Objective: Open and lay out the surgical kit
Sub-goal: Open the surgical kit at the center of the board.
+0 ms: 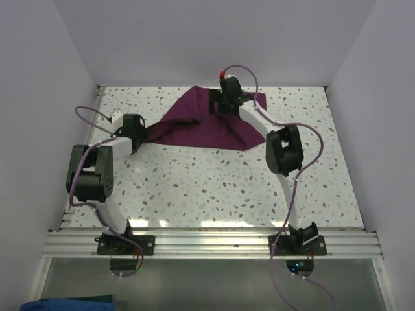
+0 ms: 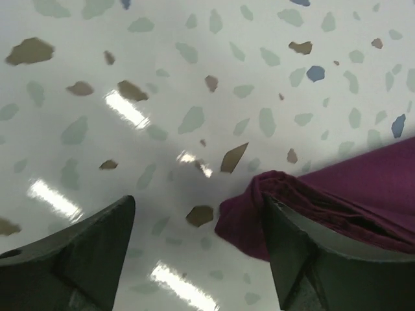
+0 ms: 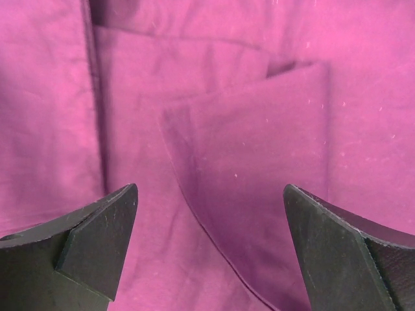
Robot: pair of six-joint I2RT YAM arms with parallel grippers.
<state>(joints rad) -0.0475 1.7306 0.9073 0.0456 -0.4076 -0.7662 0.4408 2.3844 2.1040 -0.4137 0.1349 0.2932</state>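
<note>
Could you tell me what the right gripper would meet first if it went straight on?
The right gripper would most likely meet the folded flap of the purple cloth wrap, lying between its open jaws.

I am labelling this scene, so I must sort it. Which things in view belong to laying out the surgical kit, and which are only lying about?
For the job: maroon cloth wrap; left pincer; right pincer, both open.
Lying about: blue cloth, beyond the near edge of the table.
</note>
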